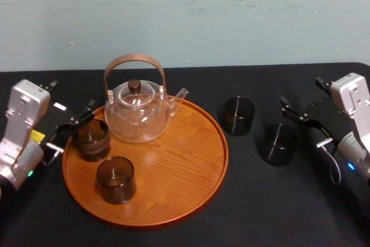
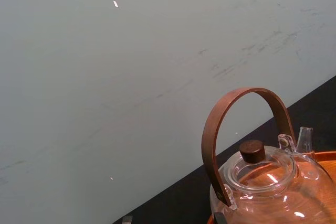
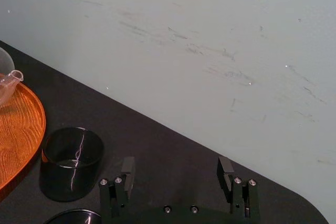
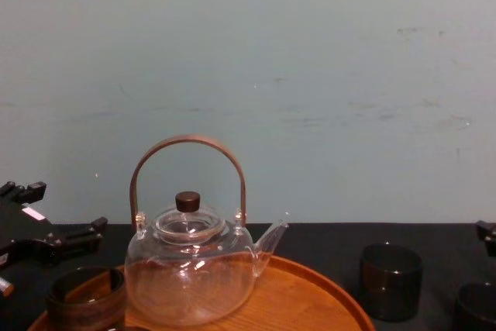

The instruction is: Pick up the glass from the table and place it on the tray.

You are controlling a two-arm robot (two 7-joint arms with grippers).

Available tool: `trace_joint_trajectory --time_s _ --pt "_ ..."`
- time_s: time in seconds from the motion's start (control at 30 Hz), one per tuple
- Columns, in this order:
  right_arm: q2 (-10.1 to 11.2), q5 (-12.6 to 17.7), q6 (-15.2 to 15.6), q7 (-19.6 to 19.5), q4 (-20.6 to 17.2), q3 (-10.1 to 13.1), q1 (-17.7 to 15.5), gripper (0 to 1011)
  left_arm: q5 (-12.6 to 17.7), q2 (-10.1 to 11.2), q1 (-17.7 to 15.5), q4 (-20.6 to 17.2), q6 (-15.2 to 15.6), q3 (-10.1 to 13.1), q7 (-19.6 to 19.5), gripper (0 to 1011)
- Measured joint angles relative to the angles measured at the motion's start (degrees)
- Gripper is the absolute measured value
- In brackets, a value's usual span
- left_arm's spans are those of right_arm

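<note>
Sitting on tray [image 1: 191, 198]: teapot [image 1: 137, 117], two glasses [image 1: 115, 179]; left pincer [image 1: 75, 128] spread beside one.

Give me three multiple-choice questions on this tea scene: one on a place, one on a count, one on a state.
1. Where does the teapot stand?
A on the tray
B on the bare cloth
C in a gripper
2. How many glasses stand off the tray?
A one
B two
C four
3. How are the right gripper's jaws?
A open
B shut on a glass
C shut on the teapot
Answers: A, it sits at the tray's back; B, two stand to the tray's right; A, the jaws stand apart with nothing between.
</note>
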Motion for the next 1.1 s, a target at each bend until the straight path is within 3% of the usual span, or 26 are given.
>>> trace_joint_trajectory --time_s 1.1 --pt "0.0 0.0 0.0 0.0 0.0 0.0 0.0 1002 0.0 0.0 0.0 0.0 0.0 0.0 0.0 1001"
